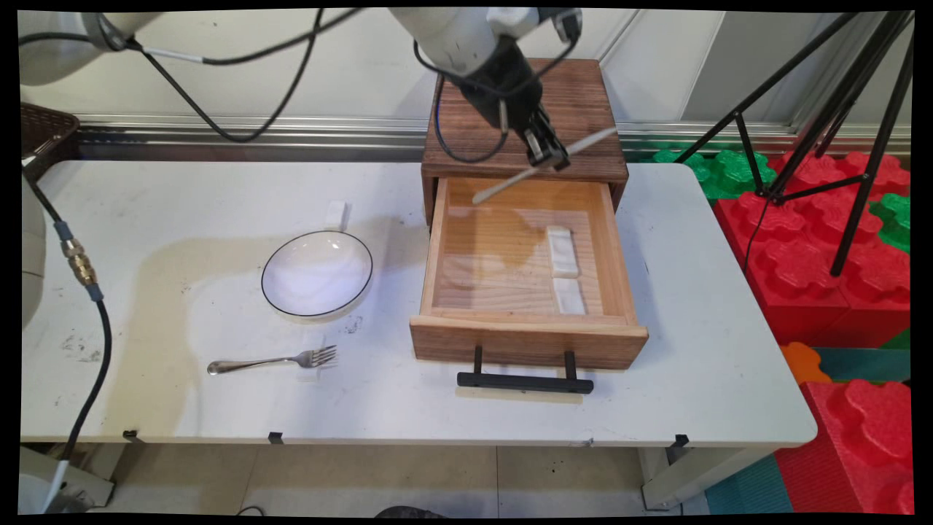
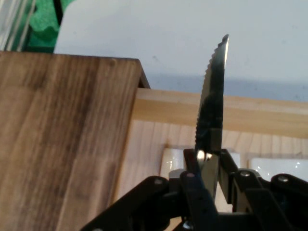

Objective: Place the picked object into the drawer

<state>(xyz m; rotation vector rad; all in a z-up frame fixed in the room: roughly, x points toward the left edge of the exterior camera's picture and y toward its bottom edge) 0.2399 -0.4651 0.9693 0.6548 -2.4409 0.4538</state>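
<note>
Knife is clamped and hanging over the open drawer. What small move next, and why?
Probably ease the gripper straight down a little. The fingers pinch the knife mid-length, tilted, above the back of the open drawer. Two white rests lie along the drawer's right side, so lowering before releasing should keep it from dropping hard or striking them.

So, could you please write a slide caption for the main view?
Gripper holds a knife above the open wooden drawer; bowl and fork lie on the table.

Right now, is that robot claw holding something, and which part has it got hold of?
Yes: the gripper is shut on a serrated table knife, clamped about midway along its length, above the open drawer.
</note>
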